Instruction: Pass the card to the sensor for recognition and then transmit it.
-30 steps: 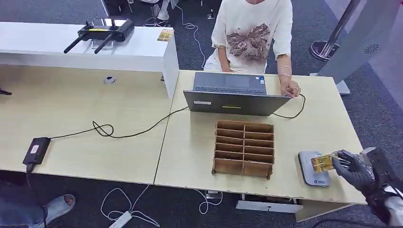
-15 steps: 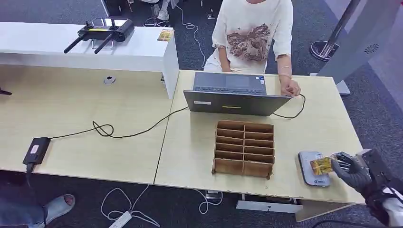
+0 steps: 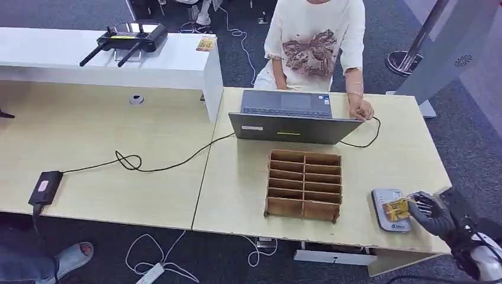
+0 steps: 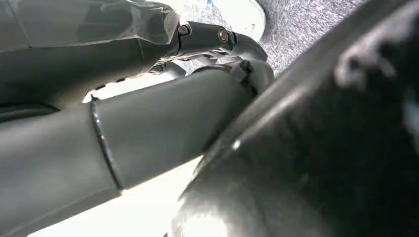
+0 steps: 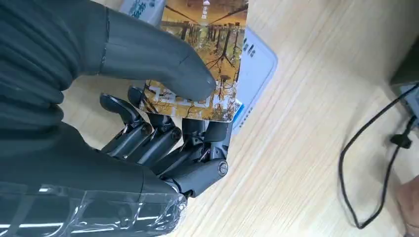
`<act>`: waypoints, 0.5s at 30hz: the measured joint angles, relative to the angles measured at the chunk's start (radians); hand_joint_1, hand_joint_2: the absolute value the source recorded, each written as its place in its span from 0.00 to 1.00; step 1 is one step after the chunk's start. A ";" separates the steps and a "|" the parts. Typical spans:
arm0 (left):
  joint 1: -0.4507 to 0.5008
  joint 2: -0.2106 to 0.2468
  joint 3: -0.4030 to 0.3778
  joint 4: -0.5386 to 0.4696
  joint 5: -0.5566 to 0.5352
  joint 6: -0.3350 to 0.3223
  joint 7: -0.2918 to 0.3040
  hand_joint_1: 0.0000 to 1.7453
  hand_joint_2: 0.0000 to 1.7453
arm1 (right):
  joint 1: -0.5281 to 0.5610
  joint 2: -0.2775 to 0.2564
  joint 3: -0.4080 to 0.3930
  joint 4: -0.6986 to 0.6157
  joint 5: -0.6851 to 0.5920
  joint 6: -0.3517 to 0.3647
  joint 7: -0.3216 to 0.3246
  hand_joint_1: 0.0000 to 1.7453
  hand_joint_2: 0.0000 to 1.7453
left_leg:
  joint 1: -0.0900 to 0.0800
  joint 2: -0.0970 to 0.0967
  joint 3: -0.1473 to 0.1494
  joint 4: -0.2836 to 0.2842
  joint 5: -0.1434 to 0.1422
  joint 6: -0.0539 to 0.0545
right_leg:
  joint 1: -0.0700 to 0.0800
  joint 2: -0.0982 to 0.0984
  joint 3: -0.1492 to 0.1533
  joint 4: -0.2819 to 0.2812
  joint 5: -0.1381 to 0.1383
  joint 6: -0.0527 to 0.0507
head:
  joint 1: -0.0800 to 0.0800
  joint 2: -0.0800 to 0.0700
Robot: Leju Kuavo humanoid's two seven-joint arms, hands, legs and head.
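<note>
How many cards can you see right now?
2: one card pinched in the right hand over the sensor, and a similar yellow card on the white counter. Organizer slots may hide more.

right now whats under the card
The grey sensor lies beneath the card, which the right hand holds; the card hides part of its top.

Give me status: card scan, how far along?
Done: the right hand has the card pinched between thumb and fingers. In hand: the card sits over the grey card reader at the table's near right corner, the scanning step. Whether it touches the reader, I cannot tell. Left: handing it on; the card is not yet released.
</note>
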 joint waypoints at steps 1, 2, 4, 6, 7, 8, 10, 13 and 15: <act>-0.001 0.000 0.000 0.000 -0.002 -0.003 0.000 0.00 0.00 | -0.003 0.000 0.001 0.000 0.013 -0.010 0.011 1.00 1.00 | 0.000 0.000 0.000 0.000 0.000 0.000 | 0.000 0.000 0.000 0.000 0.000 0.000 | 0.000 0.000; -0.001 0.000 0.000 0.000 -0.002 -0.003 0.000 0.00 0.00 | -0.006 0.000 0.002 0.000 0.023 -0.017 0.019 1.00 1.00 | 0.000 0.000 0.000 0.000 0.000 0.000 | 0.000 0.000 0.000 0.000 0.000 0.000 | 0.000 0.000; -0.001 0.000 -0.001 0.000 -0.007 -0.006 0.000 0.00 0.00 | -0.013 0.000 0.006 0.000 0.043 -0.029 0.032 1.00 1.00 | 0.000 0.000 0.000 0.000 0.000 0.000 | 0.000 0.000 0.000 0.000 0.000 0.000 | 0.000 0.000; -0.003 0.000 -0.002 0.000 -0.018 -0.011 0.000 0.00 0.00 | -0.021 0.000 0.013 0.001 0.066 -0.044 0.042 1.00 1.00 | 0.000 0.000 0.000 0.000 0.000 0.000 | 0.000 0.000 0.000 0.000 0.000 0.000 | 0.000 0.000; -0.004 0.000 -0.002 0.000 -0.021 -0.014 0.000 0.00 0.00 | -0.025 0.000 0.016 0.001 0.072 -0.048 0.043 1.00 1.00 | 0.000 0.000 0.000 0.000 0.000 0.000 | 0.000 0.000 0.000 0.000 0.000 0.000 | 0.000 0.000; -0.005 0.000 -0.002 0.000 -0.025 -0.017 0.000 0.00 0.00 | -0.029 0.001 0.019 0.001 0.081 -0.059 0.049 1.00 1.00 | 0.000 0.000 0.000 0.000 0.000 0.000 | 0.000 0.000 0.000 0.000 0.000 0.000 | 0.000 0.000; -0.009 0.001 -0.003 0.000 -0.040 -0.028 0.000 0.00 0.00 | -0.037 0.005 0.029 0.004 0.103 -0.081 0.058 1.00 1.00 | 0.000 -0.001 0.000 0.000 0.000 0.000 | 0.000 0.000 0.000 0.000 0.000 0.000 | 0.000 0.000; -0.013 0.002 -0.006 0.000 -0.057 -0.040 -0.003 0.00 0.00 | -0.046 0.015 0.042 0.008 0.136 -0.112 0.070 1.00 1.00 | 0.000 -0.003 0.000 0.000 0.000 0.001 | 0.000 -0.001 0.000 0.000 0.000 0.000 | -0.001 0.000; -0.015 0.003 -0.013 0.000 -0.071 -0.044 -0.008 0.00 0.00 | -0.051 0.019 0.049 0.010 0.146 -0.117 0.071 1.00 1.00 | 0.000 -0.005 0.000 0.000 0.000 0.001 | 0.000 -0.003 0.001 0.000 0.000 0.000 | 0.000 0.000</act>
